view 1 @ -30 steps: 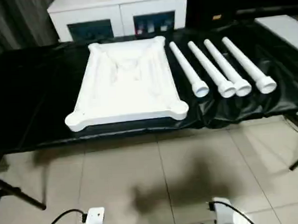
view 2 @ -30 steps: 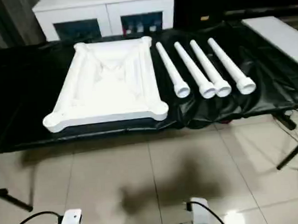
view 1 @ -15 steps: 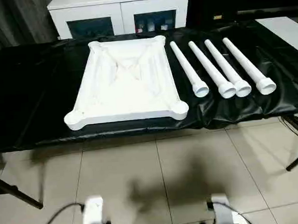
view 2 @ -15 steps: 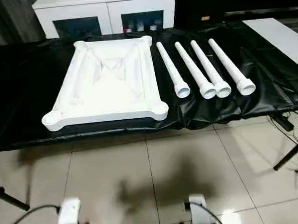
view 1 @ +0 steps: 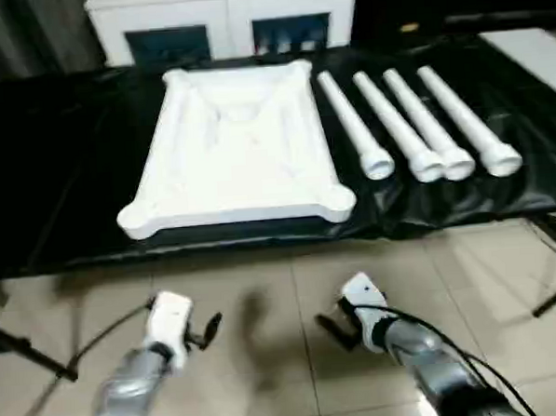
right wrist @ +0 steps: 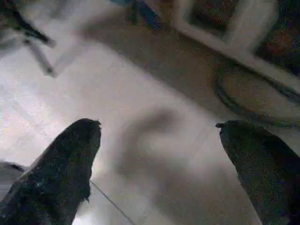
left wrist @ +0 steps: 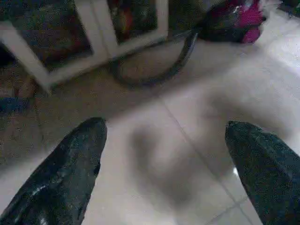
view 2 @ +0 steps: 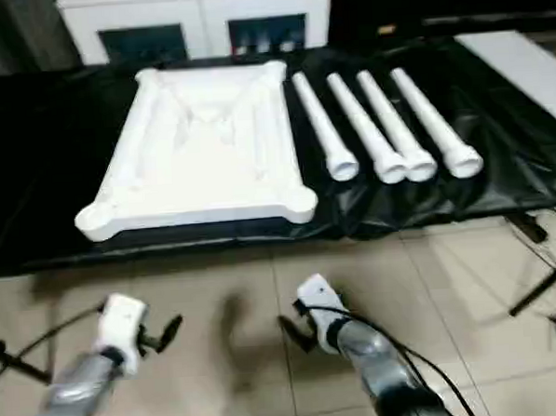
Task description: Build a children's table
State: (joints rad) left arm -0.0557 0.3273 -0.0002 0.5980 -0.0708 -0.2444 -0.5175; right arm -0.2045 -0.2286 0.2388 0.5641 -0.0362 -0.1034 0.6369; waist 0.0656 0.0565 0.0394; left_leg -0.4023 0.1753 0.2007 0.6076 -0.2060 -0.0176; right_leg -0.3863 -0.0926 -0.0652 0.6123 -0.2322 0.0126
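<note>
Overhead: tabletop (inverted), legs beside.

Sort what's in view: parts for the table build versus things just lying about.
For the job:
- tabletop, ribbed underside up, on the black cloth
- four legs, side by side to its right

Lying about:
- white cabinet behind the bench
- black cloth
- white board at far right

One white table top is lying underside up on the black-covered bench. Four white tube legs are lying beside it. One white cabinet is standing behind. Two grippers are showing: left gripper, right gripper.
</note>
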